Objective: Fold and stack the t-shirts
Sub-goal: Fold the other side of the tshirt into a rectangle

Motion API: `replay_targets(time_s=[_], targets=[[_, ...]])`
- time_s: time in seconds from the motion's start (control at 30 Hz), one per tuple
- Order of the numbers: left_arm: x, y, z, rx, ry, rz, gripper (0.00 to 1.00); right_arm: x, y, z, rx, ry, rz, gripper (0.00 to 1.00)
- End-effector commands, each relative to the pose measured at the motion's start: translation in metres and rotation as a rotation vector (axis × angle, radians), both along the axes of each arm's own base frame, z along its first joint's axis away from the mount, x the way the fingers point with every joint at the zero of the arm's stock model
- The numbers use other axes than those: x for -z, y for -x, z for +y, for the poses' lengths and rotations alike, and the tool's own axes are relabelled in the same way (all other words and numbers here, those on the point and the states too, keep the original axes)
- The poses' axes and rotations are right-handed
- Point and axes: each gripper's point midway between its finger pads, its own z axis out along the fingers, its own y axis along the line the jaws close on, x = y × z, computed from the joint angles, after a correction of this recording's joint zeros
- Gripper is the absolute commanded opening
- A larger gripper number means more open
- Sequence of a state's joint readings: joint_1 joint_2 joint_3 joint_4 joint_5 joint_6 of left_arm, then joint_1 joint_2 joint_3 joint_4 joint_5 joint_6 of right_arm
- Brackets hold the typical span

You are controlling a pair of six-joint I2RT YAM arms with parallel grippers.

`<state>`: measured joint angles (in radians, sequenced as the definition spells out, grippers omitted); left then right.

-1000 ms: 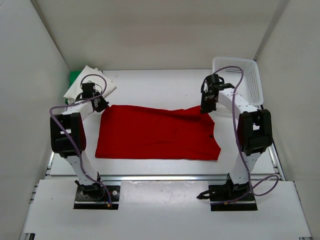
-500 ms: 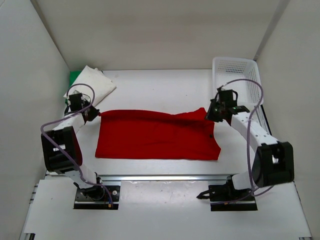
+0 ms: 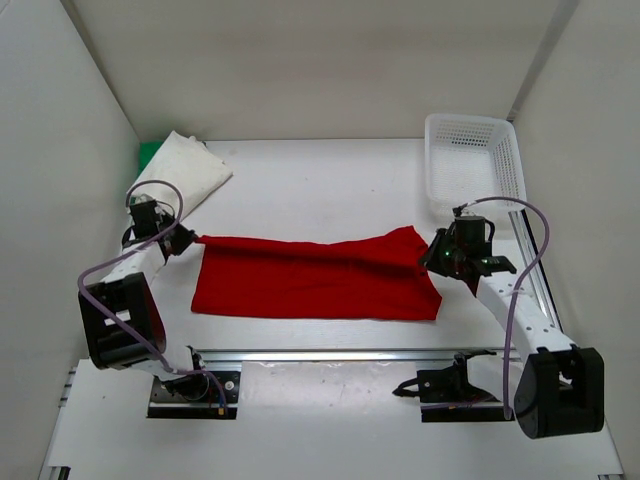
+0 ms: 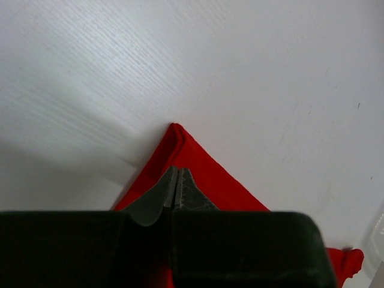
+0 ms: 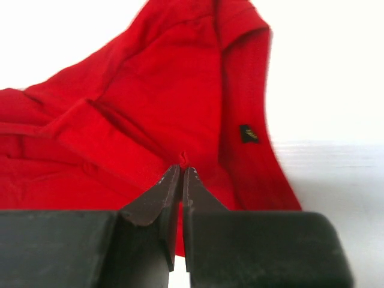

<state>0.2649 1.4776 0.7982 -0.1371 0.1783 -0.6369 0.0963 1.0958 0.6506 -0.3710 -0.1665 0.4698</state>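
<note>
Drawn further apart, left hand (image 4: 177, 175) and right hand (image 5: 182, 173) pinch red t-shirt (image 3: 310, 282) corners.

No words or numbers can be read. The red t-shirt (image 5: 150, 108) has a small dark tag (image 5: 249, 133) near its right edge, with gold marks too tiny to read.
</note>
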Motion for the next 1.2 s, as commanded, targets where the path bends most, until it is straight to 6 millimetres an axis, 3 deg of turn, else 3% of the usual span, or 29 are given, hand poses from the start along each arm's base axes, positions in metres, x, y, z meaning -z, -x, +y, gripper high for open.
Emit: replay_targets(time_s=[0.0,0.1,0.2,0.27,0.37,0.4,0.5,0.57,0.63,0.67,0.7,0.73,0.77,0.8,0.87,0.93,0.97,1.17], targets=[[-0.017,0.012,0.001,-0.010,-0.025,-0.043,0.00,-0.004,0.002,0.007,0.013,-0.018,-0.056,0.00],[-0.006,0.027,0.001,-0.010,-0.076,0.001,0.00,0.011,0.015,0.006,0.035,-0.040,-0.037,0.00],[0.009,0.045,0.003,-0.040,-0.062,0.027,0.07,0.025,0.027,0.008,0.056,-0.092,-0.012,0.00],[0.011,0.050,0.003,-0.053,-0.040,0.011,0.26,0.034,0.032,0.007,0.081,-0.103,0.001,0.02],[0.001,0.048,0.002,-0.051,-0.026,-0.013,0.62,0.036,0.034,0.001,0.101,-0.124,-0.005,0.18],[-0.008,0.044,0.001,-0.054,-0.016,-0.033,0.63,0.030,0.031,0.000,0.101,-0.117,-0.029,0.23],[-0.042,0.031,0.000,-0.059,0.000,-0.133,0.46,-0.001,0.023,0.000,0.096,-0.071,-0.121,0.34],[-0.052,0.025,-0.014,-0.022,-0.008,-0.172,0.42,-0.016,0.018,0.003,0.077,-0.035,-0.176,0.34],[-0.062,0.021,-0.037,0.042,-0.037,-0.203,0.41,-0.025,0.012,0.018,0.021,-0.034,-0.213,0.17],[-0.065,0.020,-0.055,0.090,-0.047,-0.224,0.40,-0.023,0.008,0.030,-0.020,-0.030,-0.203,0.05],[-0.063,0.022,-0.061,0.098,-0.058,-0.223,0.38,-0.017,0.007,0.045,-0.079,-0.015,-0.170,0.00],[-0.065,0.021,-0.078,0.135,-0.060,-0.237,0.38,-0.022,0.000,0.049,-0.092,-0.012,-0.176,0.00],[-0.061,0.023,-0.099,0.192,-0.054,-0.240,0.38,-0.010,-0.002,0.062,-0.147,-0.001,-0.141,0.00],[-0.055,0.023,-0.104,0.201,-0.059,-0.231,0.37,-0.006,-0.006,0.071,-0.190,0.014,-0.122,0.00],[-0.040,0.028,-0.130,0.265,-0.043,-0.206,0.37,-0.006,-0.018,0.086,-0.242,0.023,-0.131,0.13],[-0.023,0.027,-0.141,0.291,-0.027,-0.177,0.37,-0.008,-0.031,0.093,-0.269,0.061,-0.149,0.26],[-0.015,0.026,-0.144,0.298,-0.012,-0.164,0.36,0.000,-0.032,0.096,-0.281,0.078,-0.132,0.33],[0.006,0.027,-0.148,0.311,0.045,-0.133,0.33,0.020,-0.044,0.105,-0.315,0.089,-0.087,0.39]])
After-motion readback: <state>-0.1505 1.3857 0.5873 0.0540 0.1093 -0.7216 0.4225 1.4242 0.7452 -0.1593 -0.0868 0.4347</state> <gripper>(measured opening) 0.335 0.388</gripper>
